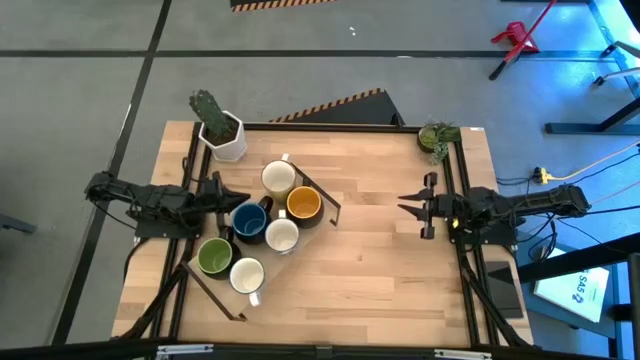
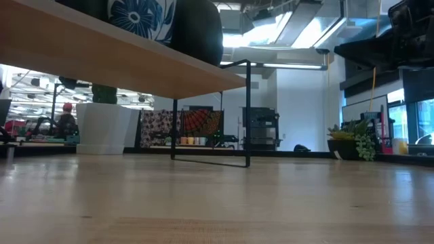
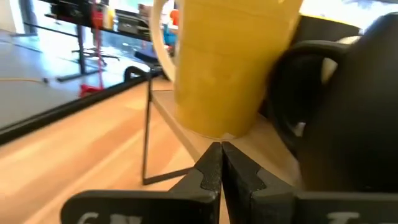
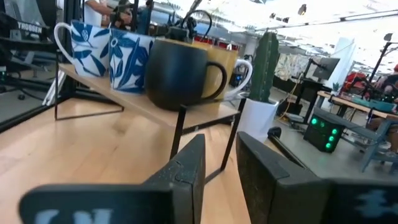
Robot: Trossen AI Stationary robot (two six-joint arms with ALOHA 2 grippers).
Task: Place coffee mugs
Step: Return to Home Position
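Six mugs stand on their bases on a raised wooden shelf (image 1: 262, 250) with black wire legs: cream (image 1: 279, 178), yellow-orange (image 1: 303, 204), dark blue (image 1: 248, 220), white (image 1: 281, 236), green (image 1: 214, 257) and a second white one (image 1: 246, 275). My left gripper (image 1: 224, 199) is shut at the shelf's left edge, beside the dark blue mug. In the left wrist view its gripper tips (image 3: 221, 149) stand just short of the cream mug, with the dark blue mug (image 3: 348, 106) alongside. My right gripper (image 1: 403, 205) is open near the table's right edge, pointing at the shelf (image 4: 124, 93).
A cactus in a white pot (image 1: 222, 130) stands at the far left corner and a small green plant (image 1: 437, 136) at the far right. Bare tabletop (image 1: 380, 270) lies between the shelf and my right gripper. The shelf's wire legs (image 2: 247, 112) reach down to the table.
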